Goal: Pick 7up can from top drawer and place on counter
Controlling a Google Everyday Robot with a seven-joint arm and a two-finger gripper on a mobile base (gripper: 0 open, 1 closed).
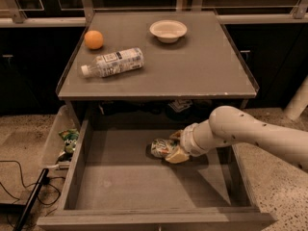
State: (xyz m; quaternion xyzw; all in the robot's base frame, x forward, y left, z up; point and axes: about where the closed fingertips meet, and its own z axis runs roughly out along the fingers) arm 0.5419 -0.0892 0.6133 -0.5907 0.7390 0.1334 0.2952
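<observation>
The 7up can (160,147), pale green and silver, lies on its side on the bottom of the open top drawer (120,186), right of the middle and toward the back. My gripper (174,146) reaches in from the right on the white arm (240,131). Its fingers (176,155) sit on either side of the can's right end and close on it. The can still rests low on the drawer's floor. The counter (192,71) is the grey-brown top above the drawer.
On the counter lie a clear white-labelled bottle (113,62) on its side, an orange (94,39) and a white bowl (168,30). A translucent bin (60,141) with a green packet stands left of the drawer. Cables (19,196) lie on the floor at the left.
</observation>
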